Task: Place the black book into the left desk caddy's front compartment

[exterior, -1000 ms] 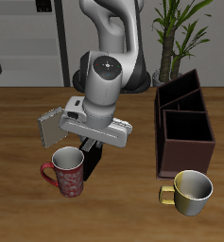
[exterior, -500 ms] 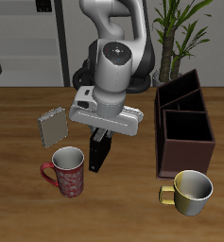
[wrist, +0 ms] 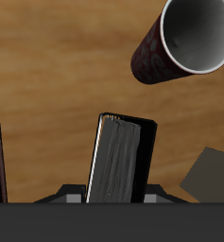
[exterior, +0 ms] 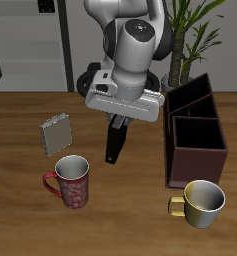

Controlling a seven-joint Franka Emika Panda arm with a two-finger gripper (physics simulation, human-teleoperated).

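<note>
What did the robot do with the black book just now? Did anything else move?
The tool kept its grip on the black book and carried it up off the table and across toward the left desk caddy. The book now hangs in the air, not yet over the caddy. The red mug, the yellow mug and the grey speckled book stayed where they were.

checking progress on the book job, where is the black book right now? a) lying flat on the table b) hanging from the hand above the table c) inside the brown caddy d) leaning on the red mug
b: the black book hangs from the hand clear of the tabletop, between the red mug and the brown caddy, touching neither.
</note>
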